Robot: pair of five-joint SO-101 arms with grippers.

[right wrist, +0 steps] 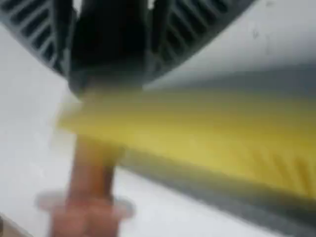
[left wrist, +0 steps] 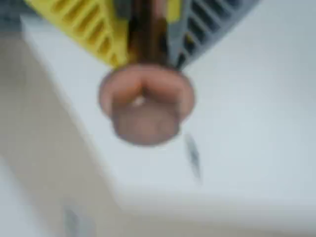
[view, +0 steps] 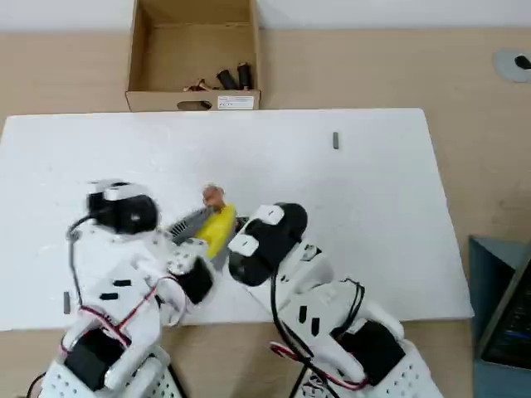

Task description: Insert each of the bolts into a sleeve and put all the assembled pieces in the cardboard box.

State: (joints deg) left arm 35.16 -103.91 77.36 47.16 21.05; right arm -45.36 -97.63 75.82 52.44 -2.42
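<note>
At the middle of the white board, my left gripper is clamped on a copper bolt, whose flanged head juts past my fingertips toward 12 o'clock. My right gripper, alongside at 4 o'clock, pinches a dark sleeve, blurred and mostly hidden between its grey jaws. The cardboard box stands well apart at 12 o'clock, with dark and copper pieces inside.

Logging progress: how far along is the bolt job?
Done: assembled pieces lie in the cardboard box. In hand: left gripper clamps a bolt, right gripper apparently holds a dark sleeve by it. Left: joining and boxing this pair.
</note>
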